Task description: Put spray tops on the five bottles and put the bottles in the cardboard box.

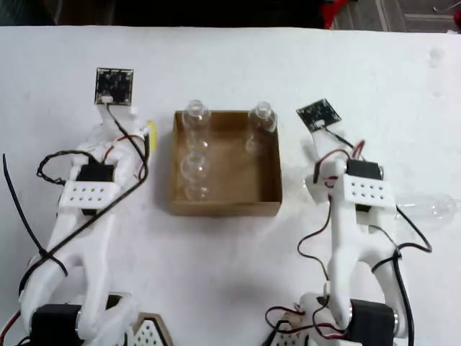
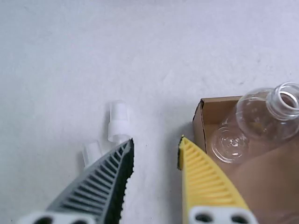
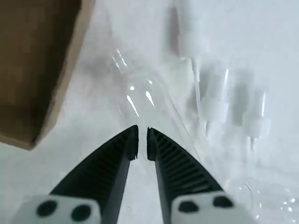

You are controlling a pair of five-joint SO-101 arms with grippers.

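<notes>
While three topless bottles (image 1: 194, 167) sit in the box (image 1: 225, 208), the left gripper (image 2: 155, 147) hangs released beside a spray top (image 2: 119, 122), apparently to collect it; the right gripper (image 3: 142, 142), nearly clenched and empty, points at a lying bottle (image 3: 140, 100).

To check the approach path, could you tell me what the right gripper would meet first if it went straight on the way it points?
Most likely the clear bottle lying just ahead of the right gripper; the spray tops lie off to one side, though depth is unclear.
</notes>
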